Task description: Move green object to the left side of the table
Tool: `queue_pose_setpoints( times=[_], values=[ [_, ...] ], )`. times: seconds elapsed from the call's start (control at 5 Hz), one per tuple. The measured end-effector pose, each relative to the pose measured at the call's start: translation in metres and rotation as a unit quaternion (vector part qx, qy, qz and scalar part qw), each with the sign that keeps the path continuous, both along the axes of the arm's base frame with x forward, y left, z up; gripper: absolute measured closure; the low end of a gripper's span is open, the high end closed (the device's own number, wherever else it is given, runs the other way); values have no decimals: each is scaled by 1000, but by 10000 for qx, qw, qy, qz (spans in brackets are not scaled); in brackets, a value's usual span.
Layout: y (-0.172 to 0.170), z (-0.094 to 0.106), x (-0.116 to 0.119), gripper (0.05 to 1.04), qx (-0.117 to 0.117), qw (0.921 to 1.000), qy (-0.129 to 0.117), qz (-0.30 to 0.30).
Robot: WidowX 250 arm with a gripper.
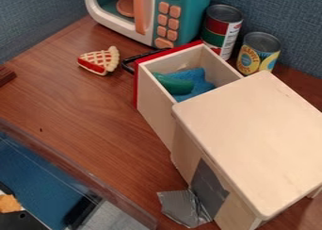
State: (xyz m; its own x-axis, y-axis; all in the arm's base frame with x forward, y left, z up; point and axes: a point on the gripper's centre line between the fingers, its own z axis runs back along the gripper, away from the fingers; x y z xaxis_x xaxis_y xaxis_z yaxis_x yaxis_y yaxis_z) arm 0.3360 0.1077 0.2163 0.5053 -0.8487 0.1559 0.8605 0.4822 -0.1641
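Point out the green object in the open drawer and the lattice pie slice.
Green object (176, 85), camera view: middle of its rounded side.
Lattice pie slice (100, 58), camera view: its lattice top.

There is one open drawer, with one green object and one blue cloth inside it. One wooden cabinet holds the drawer. Two cans stand beside the drawer, on its far side. One toy microwave and one toy pie slice are near the drawer's front end.
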Motion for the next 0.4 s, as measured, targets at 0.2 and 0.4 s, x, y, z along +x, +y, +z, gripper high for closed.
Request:
queue_pose_setpoints(
  times=[0.2, 0.4],
  values=[
    [0, -16, 2, 84, -52, 9998, 204, 45],
    [-26, -53, -3, 83, 329, 9993, 147, 76]
  ],
)
